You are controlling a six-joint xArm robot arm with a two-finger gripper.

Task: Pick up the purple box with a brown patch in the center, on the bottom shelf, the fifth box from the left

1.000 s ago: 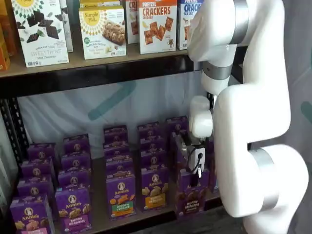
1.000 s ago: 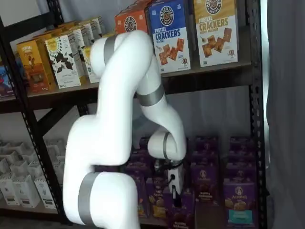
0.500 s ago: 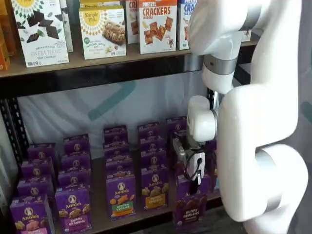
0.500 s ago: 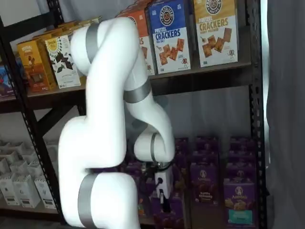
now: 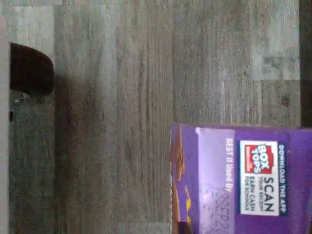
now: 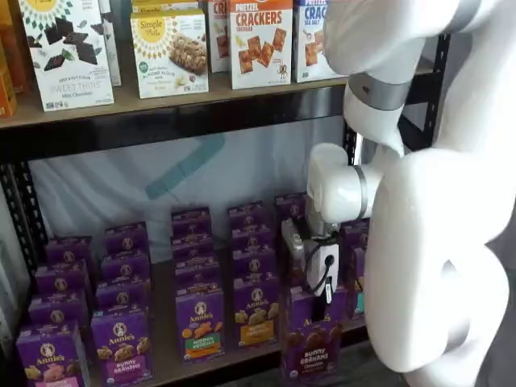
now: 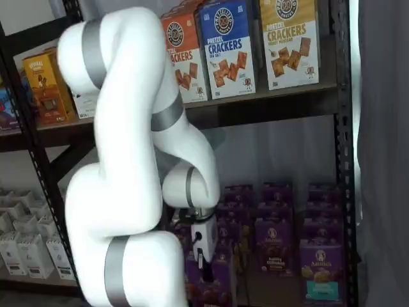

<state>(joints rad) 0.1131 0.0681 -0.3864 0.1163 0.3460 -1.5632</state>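
I have the purple box (image 6: 313, 343) clamped in the gripper (image 6: 318, 305): its black fingers come down onto the carton's top, and the carton hangs out in front of the bottom shelf (image 6: 165, 322), past its front edge and clear of the rows. In both shelf views it sits straight under the white gripper body, front face toward me, with the brown cookies and dark band showing. In a shelf view the same box (image 7: 214, 281) is almost wholly in view.

From the wrist view I see the box's (image 5: 243, 180) top flap, glossy purple card with a red and white printed label, and beneath it only grey wood-grain floor (image 5: 122, 112) with plank seams. Nothing lies beside the box on that floor; a dark rounded shape sits at one edge of the frame and I cannot tell what it is.

Behind the held box, the shelf is a light brown board in a black metal frame (image 6: 20, 210), lined front to back with small purple cartons (image 6: 200, 322). The nearest neighbour, a carton with an orange-yellow band (image 6: 256, 313), stands just beside the held box and further in. There is open air between the carton tops and the board above. That upper board carries larger cracker boxes (image 6: 260, 42), matte card, upright. A pale sheet (image 6: 185, 173) hangs behind the shelf.
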